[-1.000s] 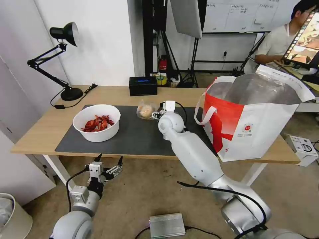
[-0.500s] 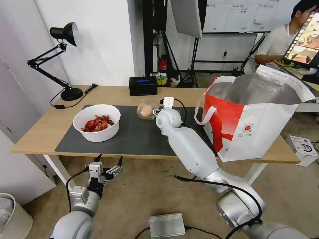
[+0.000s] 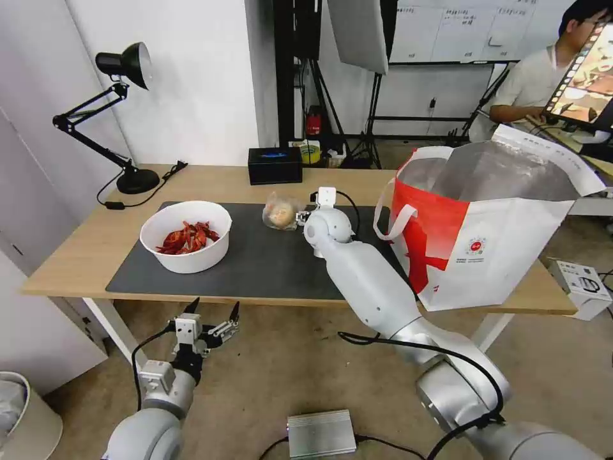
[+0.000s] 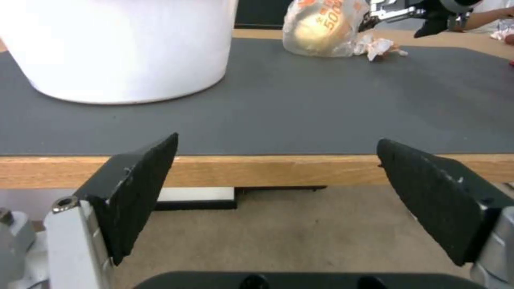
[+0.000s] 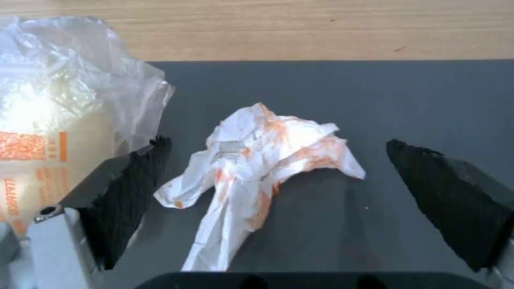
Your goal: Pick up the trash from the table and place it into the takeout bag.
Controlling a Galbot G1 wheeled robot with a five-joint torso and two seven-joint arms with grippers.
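My right gripper (image 3: 302, 217) reaches over the dark mat (image 3: 255, 262) on the table (image 3: 76, 249), just right of the clear bagged bun (image 3: 280, 213). In the right wrist view the right gripper (image 5: 276, 143) is open and straddles a crumpled, orange-stained white tissue (image 5: 257, 168), with the bagged bun (image 5: 54, 100) against one finger (image 5: 128, 188). The white bowl of red crayfish shells (image 3: 186, 236) sits at the mat's left. At the table's right end stands the red-and-white takeout bag (image 3: 485, 236), its top wide open. My left gripper (image 3: 211, 317) is open just in front of the table's front edge.
A black box (image 3: 274, 165) and a black desk lamp (image 3: 124, 115) stand along the table's far side. On the floor lie a grey metal box (image 3: 321, 433), a white device (image 3: 581, 284) at the right and a bin (image 3: 19, 415) at the lower left.
My right gripper has moved a little farther across the mat, toward the table's far side. The left arm has stayed in front of the table edge.
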